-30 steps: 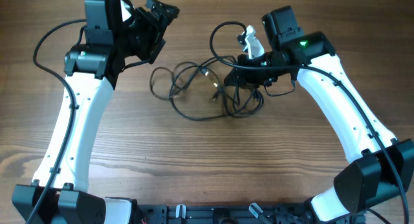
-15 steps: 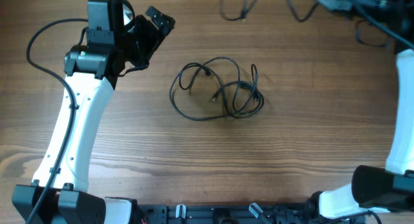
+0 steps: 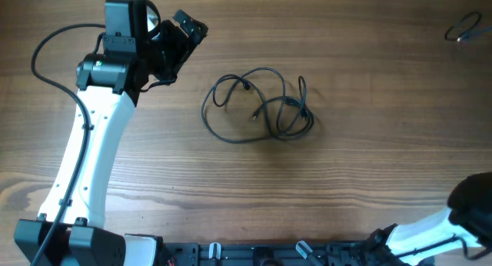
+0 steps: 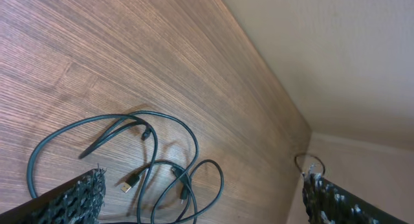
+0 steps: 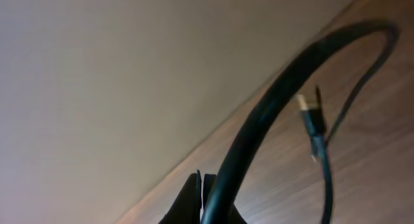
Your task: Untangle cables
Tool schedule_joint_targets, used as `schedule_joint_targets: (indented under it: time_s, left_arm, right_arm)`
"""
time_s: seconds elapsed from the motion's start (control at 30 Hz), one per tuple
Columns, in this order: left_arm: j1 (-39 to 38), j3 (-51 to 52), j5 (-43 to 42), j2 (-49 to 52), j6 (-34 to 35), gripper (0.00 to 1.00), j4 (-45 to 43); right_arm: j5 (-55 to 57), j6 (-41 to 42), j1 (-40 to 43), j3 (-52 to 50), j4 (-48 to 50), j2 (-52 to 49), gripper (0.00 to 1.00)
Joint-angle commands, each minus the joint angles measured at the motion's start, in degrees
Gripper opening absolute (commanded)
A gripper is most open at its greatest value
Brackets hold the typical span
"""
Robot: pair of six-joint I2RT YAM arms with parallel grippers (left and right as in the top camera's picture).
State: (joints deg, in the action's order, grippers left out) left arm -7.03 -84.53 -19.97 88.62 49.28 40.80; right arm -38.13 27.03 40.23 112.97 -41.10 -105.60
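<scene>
**Overhead.** Logged cables (image 3: 284, 104) in loose overlapping loops, flat on the desk (image 3: 254, 189). Placed left gripper (image 3: 187, 31) up and to the left of cables, well apart from them. Spotted a separate cable (image 3: 452, 34) far to the right of cables and further back, near the frame corner. No sight of right gripper here.

**Left wrist.** Looking past left gripper (image 4: 202, 179), fingers (image 4: 71, 198) spread wide with nothing between them. Found cables (image 4: 176, 172) below on the desk (image 4: 129, 49), one small plug (image 4: 128, 182) lying inside the loops. Made out separate cable (image 4: 309, 156) beyond cables, at the desk's far edge.

**Right wrist.** Close and blurred. Read right gripper (image 5: 201, 182) as pinched closed on separate cable (image 5: 259, 133), arcing up from the fingers. Noted a gold-tipped plug (image 5: 309, 114) hanging over the desk (image 5: 362, 159). Cables out of view.
</scene>
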Motion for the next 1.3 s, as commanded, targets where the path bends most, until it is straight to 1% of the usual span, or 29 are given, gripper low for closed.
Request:
schedule_joint_targets:
  time_s: [0.0,0.13,0.23,0.37,0.4,0.43,0.47,0.5,0.53,0.57,0.6,0.67,0.73,0.77,0.83,0.9,1.0,1.03,1.07,1.13,1.17,1.27]
  left_arm:
    - [0.11,-0.11,0.55,-0.68,-1.31,1.00,0.04]
    - [0.11,-0.11,0.55,-0.63,-1.33,1.00,0.24]
    - [0.11,-0.11,0.55,-0.63,-1.33,1.00,0.24]
    - [0.11,-0.11,0.55,-0.63,-1.33,1.00,0.87]
    - [0.11,-0.11,0.55,-0.63,-1.33,1.00,1.03]
    - [0.11,-0.11,0.55,-0.63,-1.33,1.00,1.11]
    - [0.11,-0.11,0.55,-0.63,-1.33,1.00,1.29]
    - [0.11,-0.11,0.57,-0.63,-1.33,1.00,1.51]
    - [0.11,-0.11,0.57,-0.55,-1.36,1.00,1.53]
    - [0.11,-0.07,0.57,-0.52,-1.40,1.00,1.53]
    - [0.09,0.00,0.55,-0.44,-2.69,1.00,1.53]
    - [-0.02,0.22,0.59,-0.42,-4.17,1.00,1.86]
    - [-0.22,0.22,0.59,-0.33,-7.37,1.00,2.45]
    - [-0.28,0.22,0.59,-0.33,-9.73,0.97,2.67]
    - [-0.39,0.33,0.57,-0.31,-15.30,0.93,3.37]
    - [-0.57,0.33,0.55,0.31,-18.84,0.90,4.09]
    - [-2.10,0.33,0.55,2.12,-21.59,0.89,4.48]
    - [-2.69,0.33,0.57,2.86,-22.58,0.89,4.52]
    - [-3.54,0.33,0.55,4.22,-23.39,0.89,4.79]
    - [-3.74,0.33,0.04,5.38,-23.34,0.86,5.35]
    - [-3.74,0.33,-0.13,5.64,-23.34,0.85,5.64]
    - [-3.74,0.33,-0.13,6.82,-23.28,0.79,6.93]
  right_arm:
    - [3.45,1.51,0.24,0.63,-3.15,-6.01,0.04]
    - [17.79,1.49,0.48,0.57,-10.27,-13.88,0.04]
    - [27.17,1.44,0.90,0.55,-14.60,-15.82,0.06]
    - [28.92,-1.20,0.83,0.55,-17.70,-15.82,0.15]
    - [28.89,-1.62,0.70,0.55,-18.36,-15.82,0.24]
    - [28.13,-1.90,0.48,0.55,-18.64,-15.82,0.57]
    - [26.14,-3.52,0.26,0.55,-18.62,-15.82,0.64]
    - [22.93,-5.27,-0.04,0.55,-18.58,-15.82,0.74]
    - [18.23,-6.49,-0.50,0.55,-18.75,-15.80,0.78]
    - [13.92,-8.20,-0.96,0.55,-18.75,-15.80,0.79]
    - [9.68,-9.81,-1.99,0.55,-19.12,-15.80,0.82]
    - [8.50,-10.64,-4.59,0.55,-21.62,-15.78,0.84]
    - [8.39,-12.11,-7.91,0.55,-23.26,-15.69,0.84]
    - [7.78,-13.11,-9.51,0.55,-23.89,-15.65,0.84]
    - [1.88,-19.56,-13.70,0.55,-25.40,-15.54,0.84]
    - [-1.99,-26.27,-19.45,0.55,-28.17,-15.54,0.84]
    - [-1.95,-30.21,-27.34,0.55,-30.99,-15.54,0.84]
    - [-0.26,-29.81,-29.90,0.55,-31.54,-15.54,0.83]
    - [4.04,-28.00,-34.73,0.55,-32.59,-15.58,0.80]
    - [7.85,-25.24,-40.06,-0.42,-33.00,-15.61,0.78]
    - [7.93,-25.03,-41.75,-1.11,-32.68,-15.61,0.77]
    - [11.04,-21.27,-47.82,-4.46,-30.93,-15.74,0.68]
